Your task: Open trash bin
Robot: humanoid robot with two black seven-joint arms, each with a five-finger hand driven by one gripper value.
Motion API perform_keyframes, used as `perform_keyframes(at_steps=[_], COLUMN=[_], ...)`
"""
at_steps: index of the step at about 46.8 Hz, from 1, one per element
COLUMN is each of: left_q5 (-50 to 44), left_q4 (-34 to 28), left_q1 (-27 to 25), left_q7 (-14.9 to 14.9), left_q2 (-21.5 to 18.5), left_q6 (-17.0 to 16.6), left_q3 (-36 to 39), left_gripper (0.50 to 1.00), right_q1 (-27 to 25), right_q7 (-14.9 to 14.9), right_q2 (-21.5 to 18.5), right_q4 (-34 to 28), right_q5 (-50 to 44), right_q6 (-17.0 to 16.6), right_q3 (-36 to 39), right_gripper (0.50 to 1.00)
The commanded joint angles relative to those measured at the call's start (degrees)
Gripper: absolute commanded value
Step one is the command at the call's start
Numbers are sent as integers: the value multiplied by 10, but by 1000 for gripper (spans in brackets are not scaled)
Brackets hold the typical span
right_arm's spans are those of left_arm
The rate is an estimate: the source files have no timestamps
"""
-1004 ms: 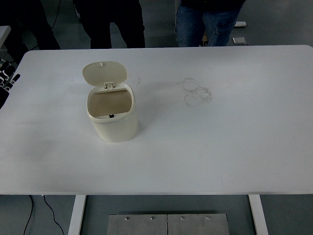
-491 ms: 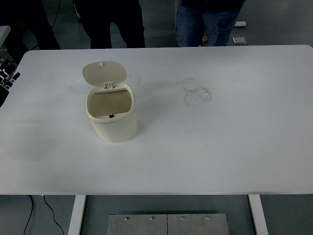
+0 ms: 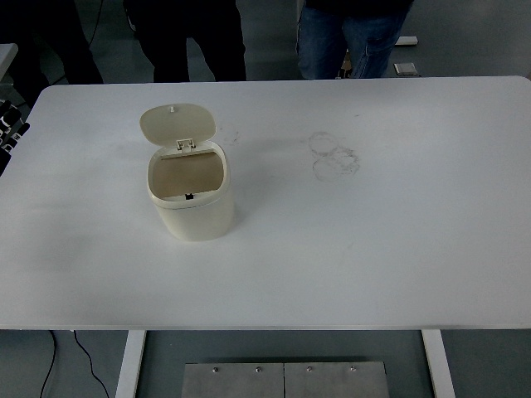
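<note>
A cream trash bin (image 3: pixel 192 211) stands upright on the left half of the white table (image 3: pixel 382 249). Its lid (image 3: pixel 177 123) is swung up and back on the rear hinge, so the brownish inside (image 3: pixel 187 176) shows. Only a sliver of my left hand (image 3: pixel 10 133) pokes in at the picture's left edge, off the table's left side and well apart from the bin. Nothing touches the bin. My right arm is out of the picture.
Three people stand behind the far edge, two in dark trousers (image 3: pixel 199 37) and one in blue jeans (image 3: pixel 348 41). Faint ring marks (image 3: pixel 334 156) stain the tabletop right of centre. A cable (image 3: pixel 83 365) hangs below the near left edge.
My left hand has barely moved, and about as much of it shows at the edge. The bin and its raised lid have not moved.
</note>
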State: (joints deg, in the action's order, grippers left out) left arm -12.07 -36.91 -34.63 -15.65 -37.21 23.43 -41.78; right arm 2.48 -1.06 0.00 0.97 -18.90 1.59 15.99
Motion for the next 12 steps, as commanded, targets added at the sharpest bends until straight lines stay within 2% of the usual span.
perform_keyframes(at_steps=[1, 12], left_q5=[-1, -1], left_q4=[0, 0], left_q1=[0, 2], left_q7=[0, 0], left_q2=[2, 6], left_q6=[0, -1], left_q3=[0, -1], left_gripper=[1000, 1000], right_q1=[0, 3], right_q7=[0, -1], right_q2=[0, 0], right_q4=[0, 0], right_q5=[0, 2], right_q6=[0, 0], right_q3=[0, 0], right_gripper=[989, 991])
